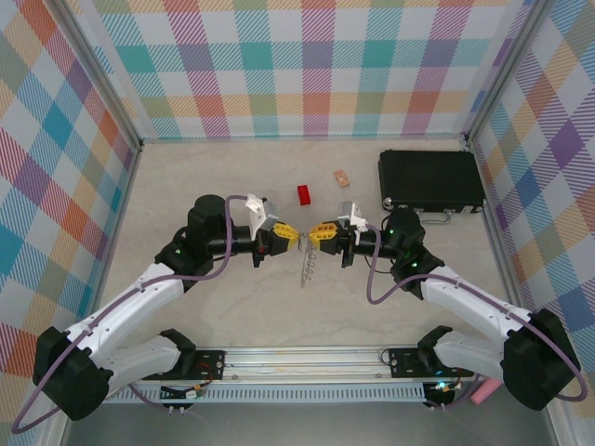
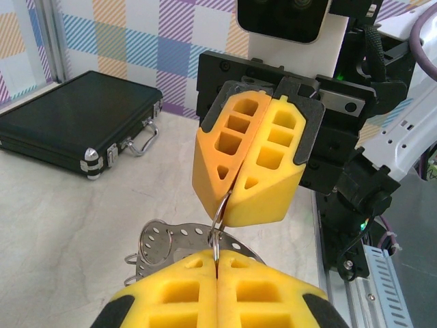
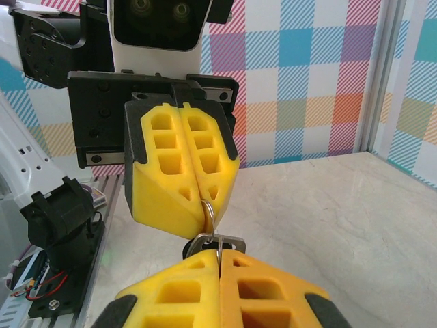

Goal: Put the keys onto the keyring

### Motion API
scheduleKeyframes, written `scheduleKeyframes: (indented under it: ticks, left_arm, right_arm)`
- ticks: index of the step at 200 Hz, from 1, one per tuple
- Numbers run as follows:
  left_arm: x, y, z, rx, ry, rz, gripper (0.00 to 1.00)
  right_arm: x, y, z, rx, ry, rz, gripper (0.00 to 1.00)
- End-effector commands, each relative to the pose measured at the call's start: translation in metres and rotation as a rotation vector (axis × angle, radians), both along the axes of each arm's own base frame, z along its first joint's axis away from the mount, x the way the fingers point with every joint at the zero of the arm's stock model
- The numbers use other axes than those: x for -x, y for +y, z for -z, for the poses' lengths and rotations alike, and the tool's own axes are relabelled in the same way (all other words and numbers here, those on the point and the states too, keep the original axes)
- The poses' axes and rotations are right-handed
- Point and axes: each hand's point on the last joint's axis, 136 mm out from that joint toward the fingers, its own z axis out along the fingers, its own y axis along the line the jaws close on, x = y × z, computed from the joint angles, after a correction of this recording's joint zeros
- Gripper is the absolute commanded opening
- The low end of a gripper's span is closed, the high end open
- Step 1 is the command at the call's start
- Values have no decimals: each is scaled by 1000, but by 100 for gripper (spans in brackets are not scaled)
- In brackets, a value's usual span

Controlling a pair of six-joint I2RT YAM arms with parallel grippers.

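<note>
Your keyring (image 1: pixel 310 265) hangs over the middle of the table, at 6 o'clock from where the left gripper (image 1: pixel 286 236) and the right gripper (image 1: pixel 321 232) meet tip to tip. From above it is a thin grey sliver, seen almost edge-on and hard to make out.

The left wrist camera shows it as a flat grey band with punched holes, curving away at 9 o'clock from your own yellow fingers (image 2: pixel 171 294), which hide the rest of it. A thin wire loop (image 2: pixel 219 213) runs from the seam of the right gripper down into the seam of the left. Both pairs of fingers are pressed fully together, each pinching an end of that loop.

In the right wrist camera, a small metal piece (image 3: pixel 222 240) sits at the right fingertips with a dark bit at its 8 o'clock. Too much is covered to tell whether that is the key.

Further out in the top view:
- The red block (image 1: pixel 304 193) lies at 12 o'clock from the fingertips.
- The tan block (image 1: pixel 342 177) is at 1 o'clock.
- The black case (image 1: pixel 430 179) is at 2 o'clock, near the far wall.
- A pink object (image 1: pixel 485 390) at 4 o'clock is half hidden behind the right arm.
</note>
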Motion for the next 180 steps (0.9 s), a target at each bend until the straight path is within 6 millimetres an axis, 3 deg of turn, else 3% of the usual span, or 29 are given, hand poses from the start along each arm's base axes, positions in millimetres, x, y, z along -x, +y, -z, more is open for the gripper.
scheduleKeyframes:
  ticks: [1, 21, 180]
  left_arm:
    - [0, 1, -5, 18, -2, 14, 0]
    - [0, 0, -5, 17, 3, 16, 0]
    - [5, -2, -5, 26, 14, 50, 0]
  right_arm:
    - [8, 0, -11, -29, -40, -31, 0]
    - [9, 0, -18, -48, -67, -38, 0]
    - [8, 3, -14, -41, -44, -54, 0]
